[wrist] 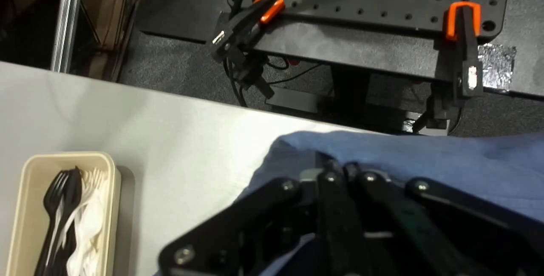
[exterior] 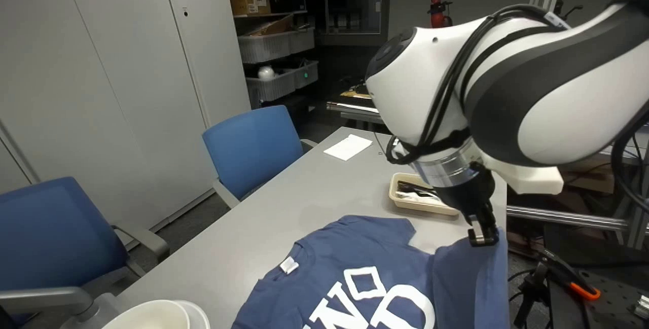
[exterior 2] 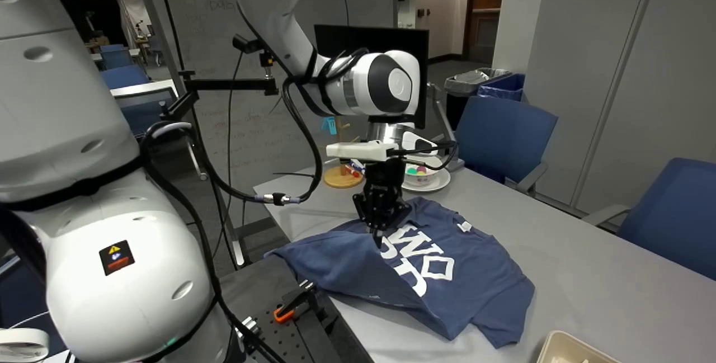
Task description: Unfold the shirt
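The blue shirt (exterior: 350, 243) lies on the grey table, with white letters and line graphics partly showing. It also shows in an exterior view (exterior 2: 475, 279), where its hem side rises as a folded flap near the table edge and covers part of the print. My gripper (exterior: 482, 238) is at this flap, its fingers pointing down; it shows there too (exterior 2: 378, 234). In the wrist view the fingertips (wrist: 350, 167) are nearly together against the blue cloth (wrist: 429, 152). The gripper appears shut on the shirt's raised edge; the pinched cloth itself is mostly hidden.
A cream tray (exterior: 428, 210) of plastic cutlery stands beside the shirt, also in the wrist view (wrist: 111, 208). A bowl (exterior: 147, 314) sits at the far side. White paper (exterior: 348, 147) lies on the table. Orange-tipped clamps (wrist: 464, 25) stand beyond the table edge.
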